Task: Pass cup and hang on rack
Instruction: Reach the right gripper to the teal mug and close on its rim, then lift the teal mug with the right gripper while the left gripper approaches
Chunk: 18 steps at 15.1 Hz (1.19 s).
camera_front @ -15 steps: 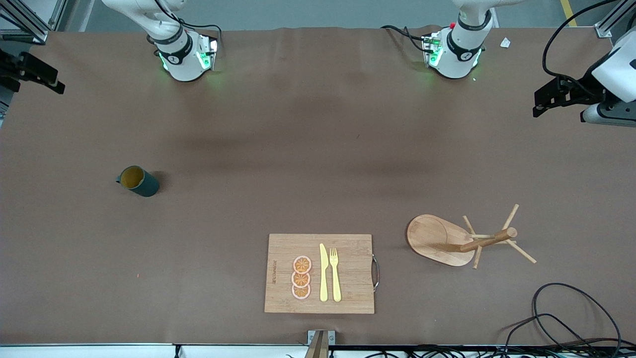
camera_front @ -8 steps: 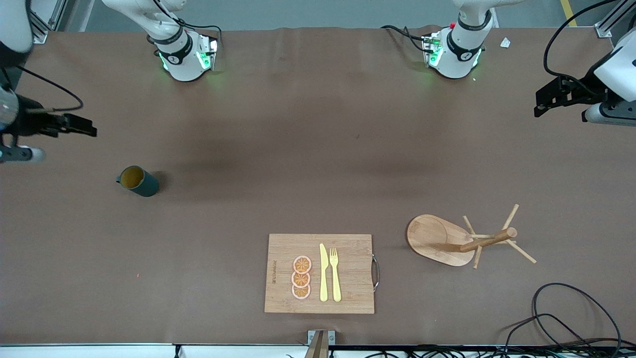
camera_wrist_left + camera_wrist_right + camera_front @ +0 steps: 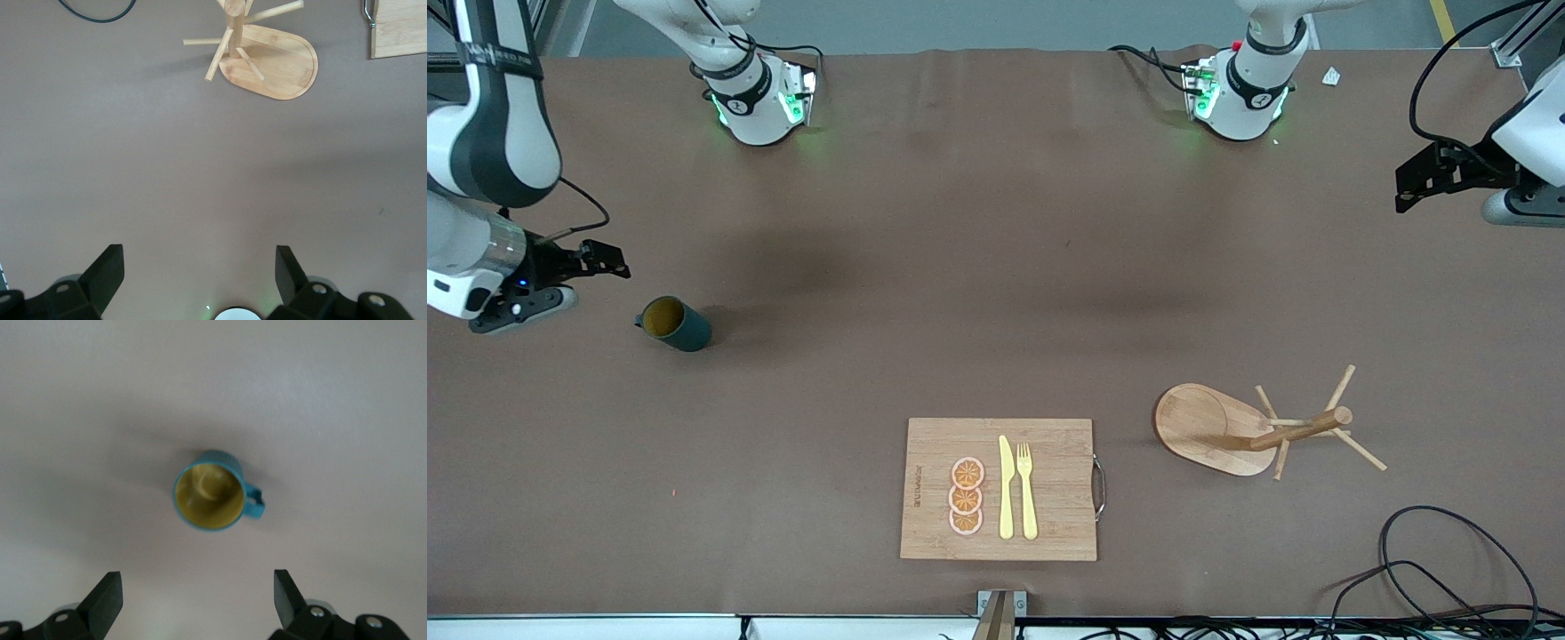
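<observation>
The cup (image 3: 674,323), dark teal with a mustard-yellow inside, stands upright on the brown table toward the right arm's end. In the right wrist view the cup (image 3: 210,498) shows its small handle at one side. My right gripper (image 3: 605,260) is open and empty, up in the air beside the cup; its fingers (image 3: 107,595) stand wide apart. The rack (image 3: 1258,427), a wooden mug tree on an oval base, stands toward the left arm's end. It also shows in the left wrist view (image 3: 263,50). My left gripper (image 3: 1414,182) is open and empty over the table's end.
A rectangular wooden cutting board (image 3: 1000,489) with a yellow knife, a yellow fork and orange slices lies near the front edge. Black cables (image 3: 1449,569) lie at the front corner at the left arm's end. Both arm bases stand along the table's back edge.
My right arm has swung in from the table's end and its gripper now hangs beside the cup. My left gripper has shifted slightly outward. The cup and rack have not moved.
</observation>
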Available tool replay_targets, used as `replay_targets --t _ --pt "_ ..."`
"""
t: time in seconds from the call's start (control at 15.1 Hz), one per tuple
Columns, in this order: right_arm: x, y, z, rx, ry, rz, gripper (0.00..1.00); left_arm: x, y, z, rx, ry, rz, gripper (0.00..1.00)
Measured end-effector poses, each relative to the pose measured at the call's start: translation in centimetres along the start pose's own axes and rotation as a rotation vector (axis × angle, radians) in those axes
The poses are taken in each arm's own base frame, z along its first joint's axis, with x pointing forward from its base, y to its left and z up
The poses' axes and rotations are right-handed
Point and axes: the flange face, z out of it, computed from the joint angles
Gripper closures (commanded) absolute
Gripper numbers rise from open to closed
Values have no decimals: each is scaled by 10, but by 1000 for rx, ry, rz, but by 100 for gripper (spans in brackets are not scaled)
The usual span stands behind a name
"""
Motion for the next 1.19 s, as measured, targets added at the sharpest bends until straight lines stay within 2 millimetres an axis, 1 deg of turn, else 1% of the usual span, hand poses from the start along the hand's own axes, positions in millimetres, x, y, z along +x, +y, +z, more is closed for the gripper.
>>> replay_targets --t 0.13,0.33,0.4,0.53,0.6,0.66,0.73,0.79,0.86,0.93,1.06,1.19 --pt "-2 8 37 6 34 -66 0 0 0 0 0 1 0 0" --pt "1 32 91 -24 70 -129 0 0 0 0 0 1 0 0" --pt "3 39 109 -34 77 -135 3 0 0 0 0 1 1 0" --pt "7 47 140 -43 79 -141 20 1 2 0 0 -1 4 0" --pt "8 48 150 -41 74 -143 32 1 4 1 0 -2 9 0" --pt "9 48 155 -37 70 -145 46 2 7 2 -1 -3 14 0" --pt "10 47 157 -35 68 -146 62 3 10 3 -1 -5 19 0" --pt "10 47 156 -35 69 -148 81 3 11 4 -1 -6 22 0" --pt "11 47 155 -34 69 -149 95 4 12 4 -1 -7 23 0" --pt "12 46 155 -32 68 -151 100 4 12 4 -1 -7 24 0" --pt "15 41 155 -13 52 -161 100 4 12 4 -1 -7 24 0" --pt "23 30 147 29 21 -165 100 4 12 4 -1 -7 24 0"
